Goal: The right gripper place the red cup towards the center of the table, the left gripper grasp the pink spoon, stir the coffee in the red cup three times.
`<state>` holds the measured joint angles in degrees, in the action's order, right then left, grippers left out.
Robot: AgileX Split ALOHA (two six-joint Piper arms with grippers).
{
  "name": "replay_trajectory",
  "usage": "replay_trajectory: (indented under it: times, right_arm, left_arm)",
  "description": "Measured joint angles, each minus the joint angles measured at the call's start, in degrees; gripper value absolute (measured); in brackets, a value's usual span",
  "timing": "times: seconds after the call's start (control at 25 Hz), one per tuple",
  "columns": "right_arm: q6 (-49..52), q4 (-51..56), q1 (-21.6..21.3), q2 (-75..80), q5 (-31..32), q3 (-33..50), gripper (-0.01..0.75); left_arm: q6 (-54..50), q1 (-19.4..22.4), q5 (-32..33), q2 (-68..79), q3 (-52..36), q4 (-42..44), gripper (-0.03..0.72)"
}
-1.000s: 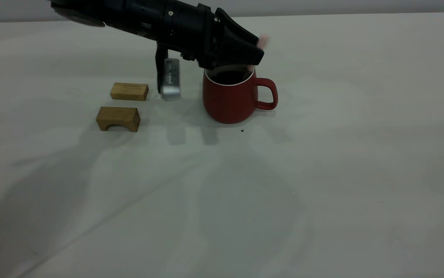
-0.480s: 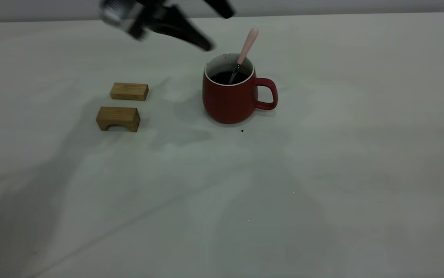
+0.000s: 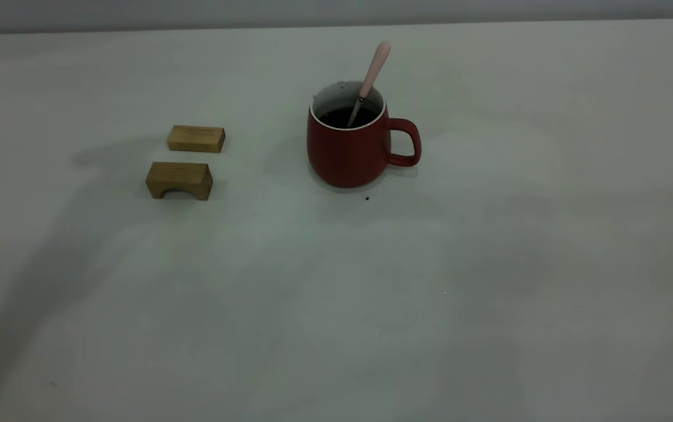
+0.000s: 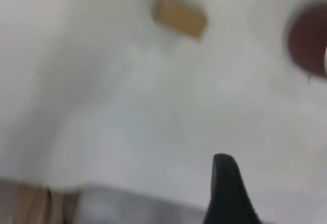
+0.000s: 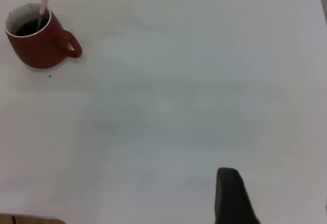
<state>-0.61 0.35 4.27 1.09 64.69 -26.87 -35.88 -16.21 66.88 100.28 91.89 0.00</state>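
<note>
Pale grey-white and bare over most of its spread, the table [image 3: 488,293] carries everything well apart from both arms; neither arm appears in the exterior view. Each wrist view shows only one dark finger of its own claw: the left gripper [image 4: 227,193] hangs high over the table, and the right gripper [image 5: 232,196] sits far from the mug. Though only one finger shows apiece, both grippers are open, and neither grips anything visible.

Near the table's middle stands the red cup [image 3: 348,146], upright, handle toward the exterior view's right. Two tan wooden blocks [image 3: 187,161] lie close together to its left, one behind the other.

Inside the cup, the coffee [image 3: 345,117] sits well below the white rim. The pink spoon [image 3: 368,79] stands in it, bowl submerged, handle leaning over the rim, free of any grasp.

Judging by this, stirring looks finished; any withdrawal should stay high and clear of that leaning handle.
</note>
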Motion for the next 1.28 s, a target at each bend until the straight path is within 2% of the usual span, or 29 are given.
replay_trajectory:
  times: [0.16,0.28,0.4,0.52,0.64,0.76,0.92,1.12,1.28]
  right_arm:
    - [0.0,0.0,0.0,0.0,0.0,0.0,0.475]
    - [0.0,0.0,0.0,0.0,0.0,0.0,0.475]
    - [0.0,0.0,0.0,0.0,0.0,0.0,0.475]
    - [0.0,0.0,0.0,0.0,0.0,0.0,0.475]
    - [0.0,0.0,0.0,0.0,0.0,0.0,0.475]
    - [0.0,0.0,0.0,0.0,0.0,0.0,0.475]
    - [0.0,0.0,0.0,0.0,0.0,0.0,0.475]
    - [0.0,0.0,0.0,0.0,0.0,0.0,0.475]
    - [0.0,0.0,0.0,0.0,0.0,0.0,0.475]
  left_arm:
    - [6.3,-0.8,-0.1,-12.4,-1.5,11.9,0.531]
    - [14.3,-2.9,-0.4,-22.7,-6.7,16.8,0.531]
    - [20.6,-4.2,-3.0,-33.3,-15.9,17.1,0.531]
    - [22.0,-4.3,-6.6,-44.0,-28.5,17.0,0.531]
    - [22.0,-4.0,-7.7,-54.5,-40.4,15.7,0.531]
    - [22.0,-1.6,-7.7,-65.1,-51.1,13.8,0.531]
    - [22.0,4.5,-6.9,-78.1,-61.0,12.6,0.531]
    - [22.0,9.6,-3.4,-90.9,-62.7,10.8,0.531]
    - [22.0,10.0,-2.1,-98.2,-63.6,9.4,0.531]
